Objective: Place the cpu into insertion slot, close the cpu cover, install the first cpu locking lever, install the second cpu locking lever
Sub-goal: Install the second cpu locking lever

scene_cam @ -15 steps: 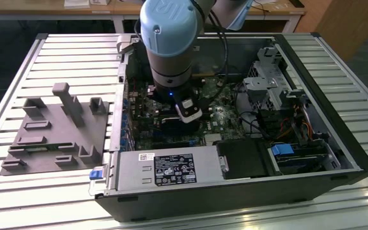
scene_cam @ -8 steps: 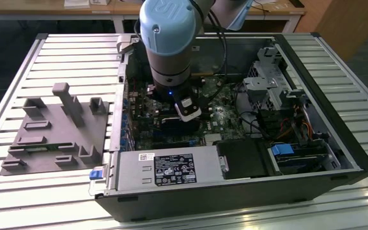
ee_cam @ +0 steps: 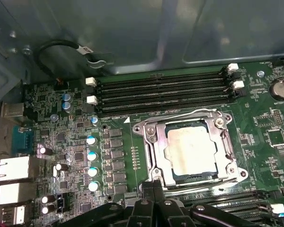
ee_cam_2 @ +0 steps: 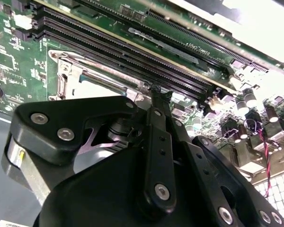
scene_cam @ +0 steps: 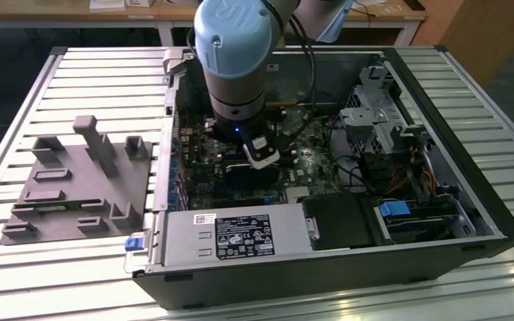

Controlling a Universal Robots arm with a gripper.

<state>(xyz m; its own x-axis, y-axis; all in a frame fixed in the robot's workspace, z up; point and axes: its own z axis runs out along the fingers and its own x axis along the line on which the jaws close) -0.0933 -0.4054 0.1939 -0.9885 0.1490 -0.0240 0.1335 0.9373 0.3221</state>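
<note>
Cpu [ee_cam: 190, 150] sits in the insertion slot [ee_cam: 157, 176] mid-motherboard, cpu cover [ee_cam: 146, 134] closed over it. Gripper [ee_cam: 154, 184], fingertips together and empty, is at the socket's edge. Judged step: locking levers; needs precise lever contact w/ the tips.

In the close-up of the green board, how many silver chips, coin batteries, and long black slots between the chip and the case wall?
cpu: 1
coin battery: 1
long black memory slots: 4
Total: 6
</note>
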